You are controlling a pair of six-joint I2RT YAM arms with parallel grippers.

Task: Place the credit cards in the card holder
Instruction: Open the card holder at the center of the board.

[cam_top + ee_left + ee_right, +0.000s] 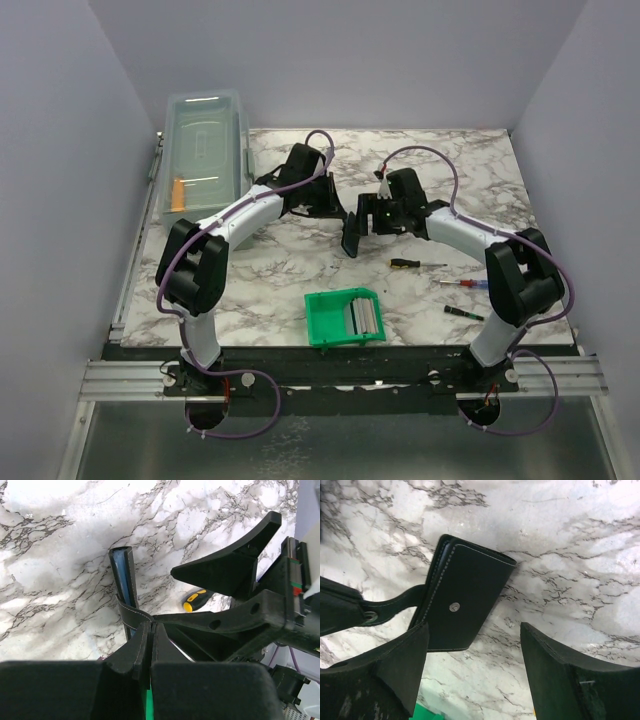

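With the left gripper (150, 630) pinched tight on the strap (131, 615) of the card holder (465, 595) and the right gripper (472, 630) spread wide, lots left to do: credit cards (364, 315) lying in the green bin (325, 318).

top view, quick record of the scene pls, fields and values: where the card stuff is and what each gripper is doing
card holder: black, strap unfastened, held between the two arms at mid-table
left gripper: shut on the card holder's strap
right gripper: open, both fingers on one side of the card holder
cards: silver-grey, lying in the green bin near the front edge
screwdrivers: three, lying right of the bin
clear box: far left, lid on, something orange inside
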